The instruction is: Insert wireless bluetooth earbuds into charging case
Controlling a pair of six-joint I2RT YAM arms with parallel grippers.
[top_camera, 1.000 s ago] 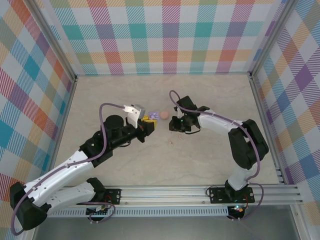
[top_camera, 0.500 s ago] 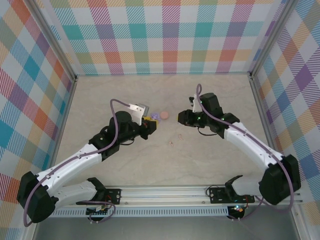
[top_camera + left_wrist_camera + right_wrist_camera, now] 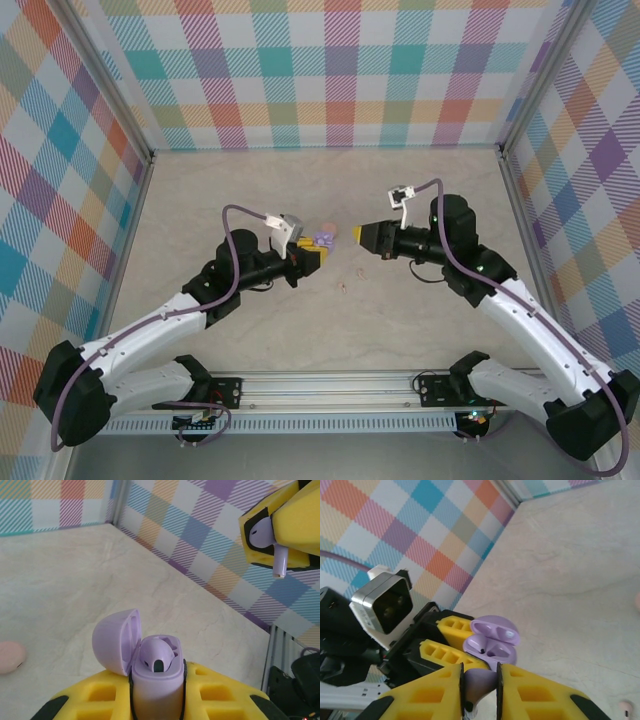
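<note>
Left gripper (image 3: 157,692) clamped on a small purple plastic charging case (image 3: 155,677); right gripper (image 3: 480,677) pinching a tiny purple stemmed earbud (image 3: 265,535).

From my seat, the left claw's yellow pads are closed tight on the case body, holding it upright and clear of the pale stone-look table (image 3: 250,190). Its domed lid is hinged open to the left, and I can see that a bud already sits in the case. Just beyond the case, a pale pink rounded closed case (image 3: 328,228) lies on the table. A loose pinkish-beige earbud (image 3: 625,708) lies on the surface nearer the arms. On the right, the other claw is nearly shut on the purple bud, stem poking out past the pads. It is raised off the table near the open case, apart from it and facing it.
</note>
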